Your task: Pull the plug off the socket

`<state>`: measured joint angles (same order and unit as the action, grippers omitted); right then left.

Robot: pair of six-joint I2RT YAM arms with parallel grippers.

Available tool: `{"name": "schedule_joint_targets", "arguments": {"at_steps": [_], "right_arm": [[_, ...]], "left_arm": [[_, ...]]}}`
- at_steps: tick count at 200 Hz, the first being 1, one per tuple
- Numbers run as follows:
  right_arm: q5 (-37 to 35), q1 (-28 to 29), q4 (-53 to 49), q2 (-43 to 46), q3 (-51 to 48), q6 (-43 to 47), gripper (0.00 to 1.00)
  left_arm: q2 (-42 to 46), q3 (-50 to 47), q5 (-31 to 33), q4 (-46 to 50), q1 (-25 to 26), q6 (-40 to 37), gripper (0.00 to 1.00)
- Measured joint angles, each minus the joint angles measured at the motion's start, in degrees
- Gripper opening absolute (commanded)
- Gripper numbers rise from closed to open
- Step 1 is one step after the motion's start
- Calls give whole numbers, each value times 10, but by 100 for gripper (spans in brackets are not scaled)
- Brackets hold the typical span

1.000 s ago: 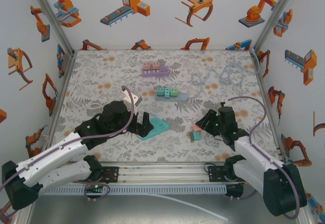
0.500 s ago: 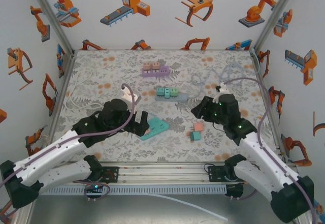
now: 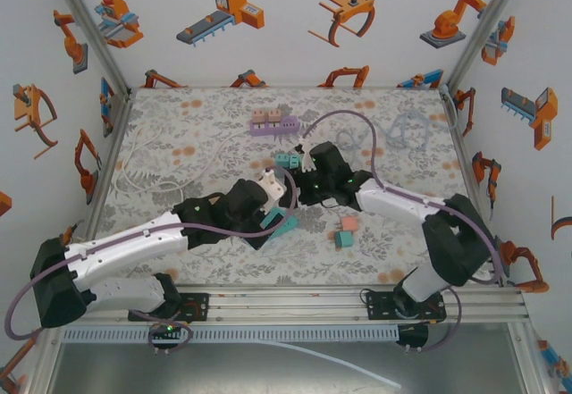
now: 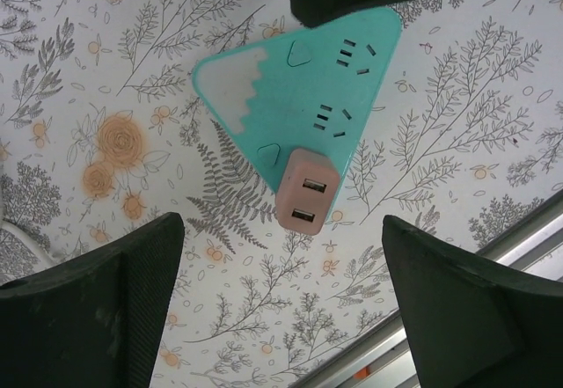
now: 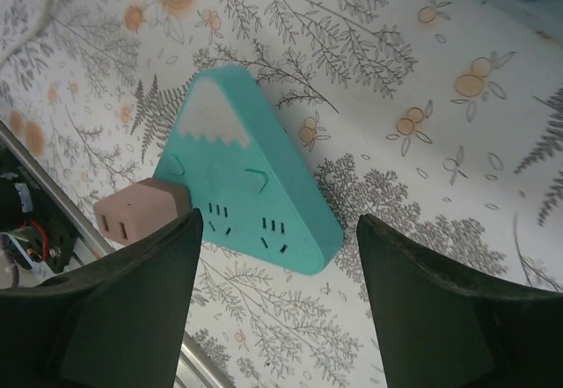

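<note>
Both arms were crowded over the teal socket [image 4: 299, 89], which lay flat on the table [image 4: 79, 45] toward the front middle. The pink plug [image 4: 302, 193] was seated at one corner of it. My left claw [image 4: 281, 234] hung above with its jaws spread wide and nothing in them, the plug just ahead of the gap, so I'd say it was lined up to pinch it. The right claw [image 5: 280, 230] hovered over the socket body, jaws apart and empty too, probably to pin the socket so it wouldn't slide when the plug gets pulled.
</note>
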<state>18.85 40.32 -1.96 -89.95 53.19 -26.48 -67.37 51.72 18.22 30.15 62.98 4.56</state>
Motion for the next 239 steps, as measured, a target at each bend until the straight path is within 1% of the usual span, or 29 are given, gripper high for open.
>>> {"name": "schedule_joint_targets", "arguments": {"at_steps": [15,33,52,63,78,90,110,141,165,183,201,218,239], "right_arm": [[15,5,13,-33,5,0,65],[31,9,27,-70,14,0,65],[41,12,32,-96,21,0,65],[45,14,33,-106,23,0,65],[48,15,34,-112,23,2,65],[54,17,34,-114,24,5,65],[61,22,35,-116,26,9,65],[69,27,35,-122,29,13,65],[73,27,33,-130,36,21,65],[73,30,32,-140,44,34,65],[71,33,25,-143,50,48,65],[66,36,12,-146,60,57,65],[51,41,-2,-148,68,64,62]], "left_arm": [[-16,0,-1,-4,1,-14,81],[-40,-1,-4,-11,2,-31,77],[-65,-2,-7,-19,3,-48,72],[-81,-5,-6,-26,3,-55,70],[-101,-9,-4,-31,3,-63,69],[-116,-12,-2,-38,3,-67,66],[-134,-17,-2,-47,3,-72,55],[-161,-18,0,-54,3,-77,43],[-173,-15,-2,-59,3,-80,35],[-174,-15,-2,-59,3,-83,31],[-174,-15,-3,-59,3,-85,23],[-174,-15,-3,-59,3,-89,21],[-172,-16,-2,-61,3,-94,19]]}}
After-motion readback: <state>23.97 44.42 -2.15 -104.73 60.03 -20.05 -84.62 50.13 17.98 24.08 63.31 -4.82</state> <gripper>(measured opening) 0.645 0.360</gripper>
